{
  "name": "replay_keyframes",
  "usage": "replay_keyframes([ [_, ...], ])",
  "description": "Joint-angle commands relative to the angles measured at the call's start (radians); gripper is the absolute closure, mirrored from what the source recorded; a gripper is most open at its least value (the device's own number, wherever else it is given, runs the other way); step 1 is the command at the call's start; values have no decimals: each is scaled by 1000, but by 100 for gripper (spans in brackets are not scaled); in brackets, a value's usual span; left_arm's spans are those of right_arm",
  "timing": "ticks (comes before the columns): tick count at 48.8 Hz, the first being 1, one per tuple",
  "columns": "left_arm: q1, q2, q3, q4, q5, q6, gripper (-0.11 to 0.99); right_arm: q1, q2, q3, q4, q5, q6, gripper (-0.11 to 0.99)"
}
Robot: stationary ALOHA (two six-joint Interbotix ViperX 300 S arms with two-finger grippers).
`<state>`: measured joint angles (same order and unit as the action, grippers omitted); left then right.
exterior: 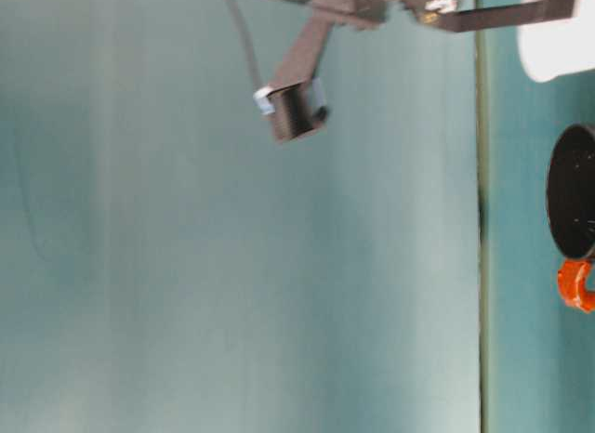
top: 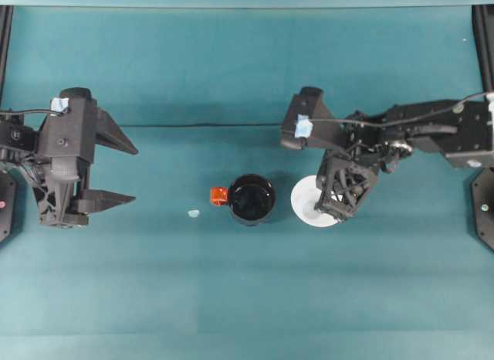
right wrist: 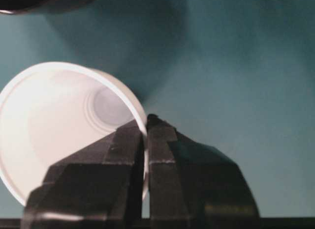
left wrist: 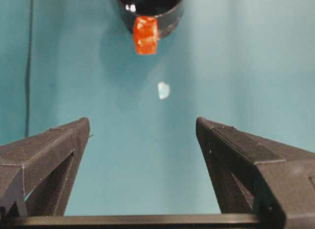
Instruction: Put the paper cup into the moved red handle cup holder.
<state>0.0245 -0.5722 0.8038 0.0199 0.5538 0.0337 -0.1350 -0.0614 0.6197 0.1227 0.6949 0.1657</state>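
The white paper cup [top: 307,202] stands just right of the red handle cup holder [top: 252,198], a glossy black cylinder whose red-orange tab [top: 219,195] points left. My right gripper [top: 333,208] reaches down over the cup's right side. In the right wrist view the right gripper [right wrist: 146,122] is shut on the wall of the paper cup [right wrist: 54,121], one finger inside and one outside. My left gripper [top: 127,174] hangs open at the table's left, well short of the holder. The left wrist view shows the cup holder [left wrist: 152,7] ahead, between the spread left fingers [left wrist: 49,150].
A small pale scrap [top: 194,213] lies on the teal cloth left of the holder's tab, the same scrap [left wrist: 163,90] showing in the left wrist view. A thin dark line [top: 201,126] runs across the table behind the objects. Black frame posts [top: 5,35] stand at the far corners.
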Motion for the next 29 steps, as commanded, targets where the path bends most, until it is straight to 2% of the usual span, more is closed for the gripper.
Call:
replay_keyframes([
  [1,-2,-3,-12,3,-8,-2,-8,-11,-58,-84,-2,86,8,98],
  [7,-2,-5,-12,3,-6,-2,-8,-26,-100,-167,-17,189,3,98],
  [14,-2,-3,-12,3,-6,-2,-8,-31,-115,-241,-34,273,2,98],
  [20,-2,-6,-12,2,-6,-3,-8,-29,-106,-282,-34,305,0,98],
  [29,-2,-8,-12,3,-6,-3,-8,-25,-72,-328,-34,305,-3,98],
])
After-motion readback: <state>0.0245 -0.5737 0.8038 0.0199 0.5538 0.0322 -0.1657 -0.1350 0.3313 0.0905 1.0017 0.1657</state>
